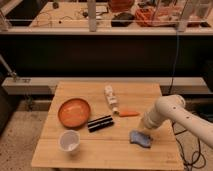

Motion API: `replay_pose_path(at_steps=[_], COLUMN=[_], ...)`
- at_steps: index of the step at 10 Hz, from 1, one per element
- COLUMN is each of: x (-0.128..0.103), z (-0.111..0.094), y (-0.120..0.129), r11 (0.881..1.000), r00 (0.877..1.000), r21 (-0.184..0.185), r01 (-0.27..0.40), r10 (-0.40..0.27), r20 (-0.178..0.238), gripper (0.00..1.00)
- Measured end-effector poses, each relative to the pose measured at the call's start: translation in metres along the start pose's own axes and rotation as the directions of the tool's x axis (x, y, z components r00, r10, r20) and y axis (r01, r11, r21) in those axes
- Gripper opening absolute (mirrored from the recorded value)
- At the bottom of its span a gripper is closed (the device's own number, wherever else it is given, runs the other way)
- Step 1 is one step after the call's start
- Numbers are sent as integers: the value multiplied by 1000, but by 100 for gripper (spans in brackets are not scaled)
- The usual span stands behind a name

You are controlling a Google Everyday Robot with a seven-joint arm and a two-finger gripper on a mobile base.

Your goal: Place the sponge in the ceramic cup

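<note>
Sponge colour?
Blue-grey, in the camera view; the pincer is at the sponge, just above it.

— Where is the sponge (140,139)?
— Blue-grey and lumpy, lying flat at near right, with the gripper (143,131) right over it.
— And the ceramic cup (69,140)?
— White, upright, mouth open, at near left, well apart from the sponge.

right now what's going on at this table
A white robot arm reaches over the view's right end of the wooden table, and its gripper is down at the small blue-grey lumpy sponge, which lies on the tabletop. The small round white ceramic cup stands at the other end, with no sponge in it yet. A wide orange bowl, a flat black bar, a white tube and a small orange piece lie between, untouched.
</note>
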Motion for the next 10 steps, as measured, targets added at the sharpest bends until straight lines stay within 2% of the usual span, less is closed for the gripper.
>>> replay_pose_path(at_steps=[4,7,10], x=[-1,-1,-1], z=[-7,-10,-11], y=[-2,-2,-2], r11=[1000,1000,999], r00=[1000,1000,999], r21=[7,14,15], r01=[0,-19,-31], r10=[-1,19,31], r20=[11,20,25], gripper=[73,80,80])
